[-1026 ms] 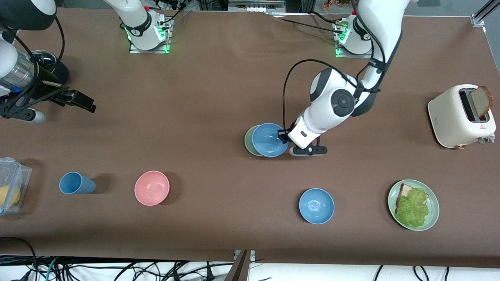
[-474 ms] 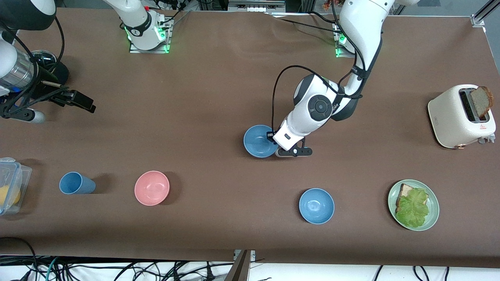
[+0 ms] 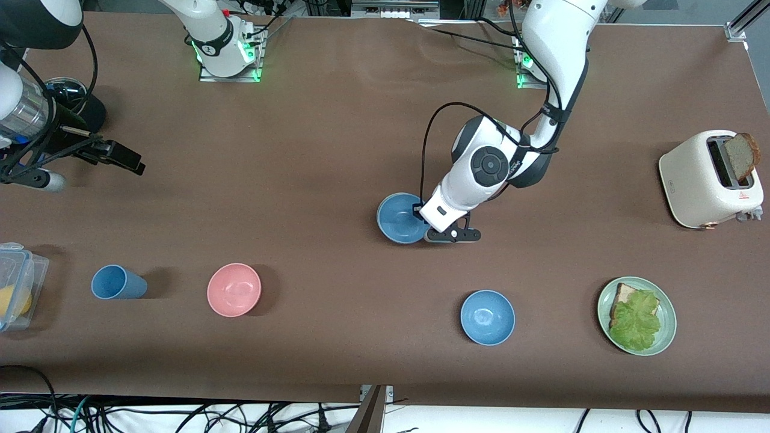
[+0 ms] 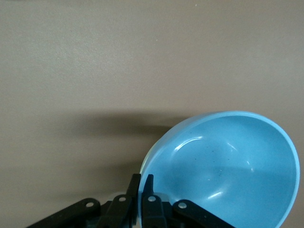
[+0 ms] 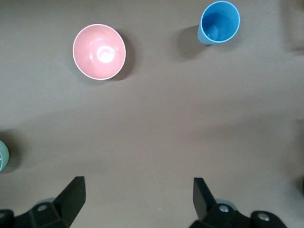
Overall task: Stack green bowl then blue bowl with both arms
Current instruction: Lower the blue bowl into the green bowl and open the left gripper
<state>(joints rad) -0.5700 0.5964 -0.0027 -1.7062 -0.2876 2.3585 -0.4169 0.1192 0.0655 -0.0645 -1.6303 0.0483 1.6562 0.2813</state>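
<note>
- Brown surface (image 3: 313,150), wide and matte, carries everything; my two arms are based along its edge farthest from the front camera.
- Left arm (image 3: 487,162) reaches down to mid-surface. Right arm (image 3: 24,102) waits over its own end of the surface.
- Blue bowl (image 3: 402,218) sits mid-surface, nested over the green bowl (image 4: 144,164). Of the green one, only a pale sliver of rim shows in the left wrist view.
- My left gripper (image 4: 142,190) is at the blue bowl's rim on the side toward the left arm's end, fingers (image 4: 148,187) pinched onto the rim wall.
- My right gripper (image 5: 137,190) hangs with fingers spread wide, holding nothing.
- Handling, my judgement: both bowls look light, rigid, smooth plastic or melamine. A rim pinch, one finger inside and one outside, is the hold. The smooth wall could slip or tip if lifted off-centre.
- Against a second ago: the green bowl then showed as a crescent beside the blue bowl; now it is covered. Blue bowl and left gripper have moved toward the right arm's end and settled. Right arm barely changed.
</note>
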